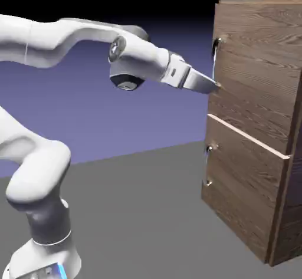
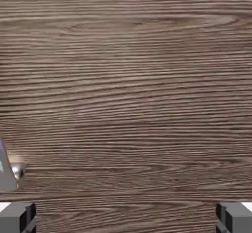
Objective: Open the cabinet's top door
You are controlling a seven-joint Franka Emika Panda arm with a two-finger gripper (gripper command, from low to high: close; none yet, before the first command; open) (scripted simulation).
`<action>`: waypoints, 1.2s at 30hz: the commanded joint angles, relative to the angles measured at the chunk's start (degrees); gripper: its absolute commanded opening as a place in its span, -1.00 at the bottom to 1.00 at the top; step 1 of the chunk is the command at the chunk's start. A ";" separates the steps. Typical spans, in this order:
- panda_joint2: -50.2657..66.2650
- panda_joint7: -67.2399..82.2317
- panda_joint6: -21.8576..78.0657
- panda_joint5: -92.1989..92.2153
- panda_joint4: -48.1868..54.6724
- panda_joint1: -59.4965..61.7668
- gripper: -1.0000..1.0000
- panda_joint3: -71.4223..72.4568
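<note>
Rightward in the exterior view, showed a tall, dark brown wood-grain cabinet (image 1: 253, 71), with a pale strip (image 1: 248, 135) between its two front panels. Showed, from the left, a white robot arm (image 1: 44, 40) extended toward it. Placed the top door (image 1: 250, 80), the larger panel, above that strip, apparently closed, and the lower door (image 1: 242, 180) below. Set the gripper (image 1: 216, 87) near the lower end of the top door's thin silver handle (image 1: 214, 62). Filled most of the hand view with wood grain, between fingertips spread wide apart, with nothing gripped. Revealed only a bit of handle and its small round mount (image 2: 18, 170) at that view's left edge, near one fingertip; could not tell about contact.

Seemed, by judgement, to be at the step of lining up on the handle. Called next for a sideways shift to bring the bar between the fingertips, then closing and pulling outward.
</note>
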State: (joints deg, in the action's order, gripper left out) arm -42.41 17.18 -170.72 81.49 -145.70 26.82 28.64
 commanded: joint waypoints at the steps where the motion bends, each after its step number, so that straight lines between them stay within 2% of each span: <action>1: -0.30 1.83 0.10 2.50 0.47 0.84 0.00 0.88; 28: -8.35 51.07 2.81 69.78 13.10 23.56 0.00 24.53; 30: -8.46 51.71 2.85 70.66 13.26 23.86 0.00 24.83; 36: -4.32 52.97 4.38 72.68 20.74 34.50 0.00 32.01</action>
State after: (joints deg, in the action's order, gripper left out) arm -46.74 70.15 -166.35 154.17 -124.97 61.32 60.65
